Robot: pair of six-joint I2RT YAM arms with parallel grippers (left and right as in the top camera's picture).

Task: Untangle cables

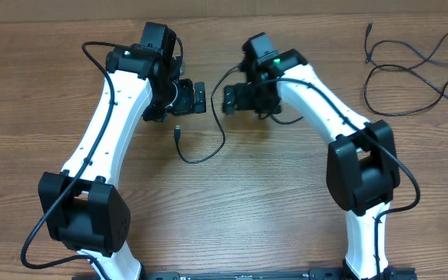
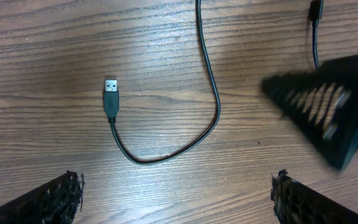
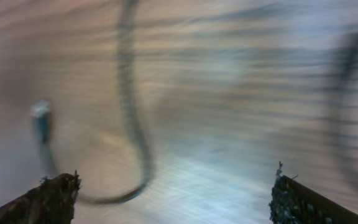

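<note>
The wooden table (image 1: 247, 202) is the biggest thing here. Two white and black robot arms stand on it. The left arm (image 1: 111, 117) and the right arm (image 1: 325, 109) both reach in toward the middle of the far side, so their ends face each other.

The left gripper (image 1: 201, 97) is close to the right gripper (image 1: 228, 99), with a small gap between them. From its own camera, the left gripper (image 2: 176, 202) has its fingers (image 2: 55, 199) spread wide. Nothing is between them. The right gripper (image 3: 173, 199) also has its fingers (image 3: 48, 199) spread wide and holds nothing. That picture is very blurry.

A loose bunch of cables (image 1: 411, 58) lies on the table in the far right corner, well away from both grippers. The thin black cords there curl and cross over each other.

One more cable (image 1: 201, 159) lies by itself in the middle of the table, just in front of the two grippers. It makes a curve like the letter U. Neither gripper touches it. Its other end runs up toward the right arm, and I cannot tell where it stops.

The smallest thing is the plug (image 2: 111, 96) at the near end of that cable. It lies flat on the wood below the left gripper.
</note>
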